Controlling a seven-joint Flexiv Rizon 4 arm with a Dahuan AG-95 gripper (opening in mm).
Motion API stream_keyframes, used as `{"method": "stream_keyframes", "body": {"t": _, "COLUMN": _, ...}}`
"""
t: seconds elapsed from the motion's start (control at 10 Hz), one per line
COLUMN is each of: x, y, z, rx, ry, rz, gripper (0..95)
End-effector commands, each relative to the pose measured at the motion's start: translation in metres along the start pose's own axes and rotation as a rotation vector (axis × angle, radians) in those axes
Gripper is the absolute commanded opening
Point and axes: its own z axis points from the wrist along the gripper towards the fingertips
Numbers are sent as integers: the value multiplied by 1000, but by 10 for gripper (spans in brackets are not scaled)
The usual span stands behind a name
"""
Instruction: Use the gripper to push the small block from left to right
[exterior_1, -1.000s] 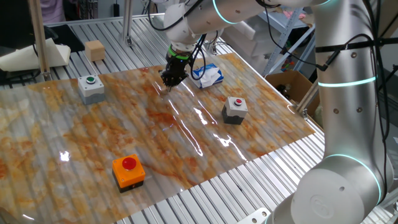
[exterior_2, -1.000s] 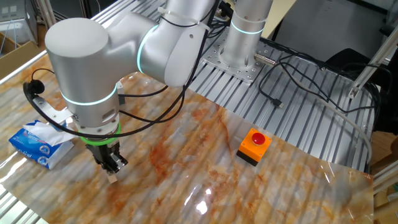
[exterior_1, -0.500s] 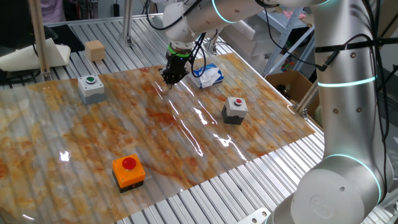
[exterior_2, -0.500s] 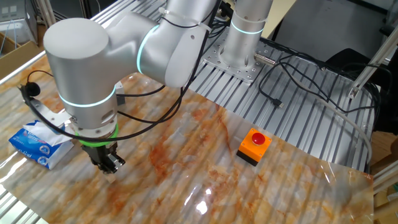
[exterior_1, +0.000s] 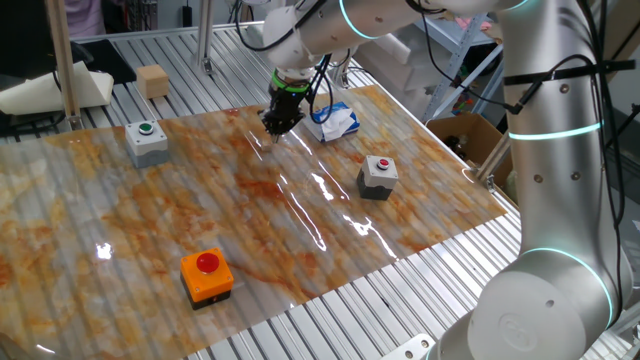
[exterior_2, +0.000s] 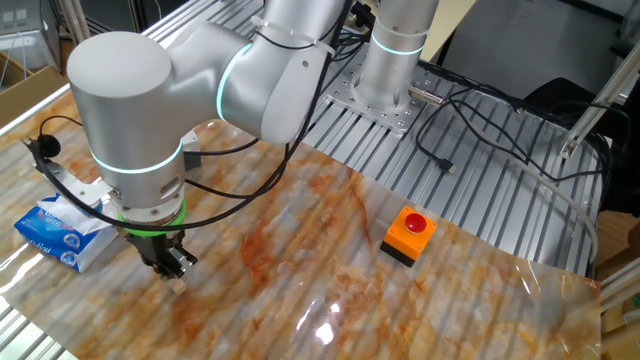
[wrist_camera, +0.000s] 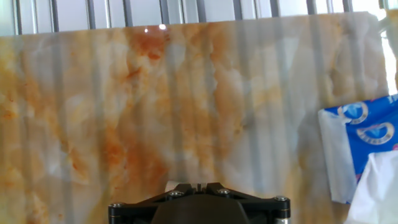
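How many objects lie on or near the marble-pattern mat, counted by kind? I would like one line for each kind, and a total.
Button boxes: 3 (grey box with green button, grey box with red button, orange box with red button)
Small tan wooden blocks: 2, one on the slatted table beyond the mat, one at the gripper over the mat
Blue-and-white tissue pack: 1
Total: 6

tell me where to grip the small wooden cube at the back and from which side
Take the small block across two opposite vertical faces, coming straight down from above. It sits flat and upright on the slatted table, with its top open and nothing touching its sides, so the jaws probably fit either way.
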Motion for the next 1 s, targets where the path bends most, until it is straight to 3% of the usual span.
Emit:
{"method": "stream_keyframes", "body": {"t": 0.1, "x": -1, "y": 0, "z": 0, "rx": -7, "ry": 5, "rz": -3, "gripper": 0}}
{"method": "stream_keyframes", "body": {"t": 1.0, "x": 0, "y": 5, "z": 6, "rx": -25, "ry": 3, "rz": 28, "gripper": 0}}
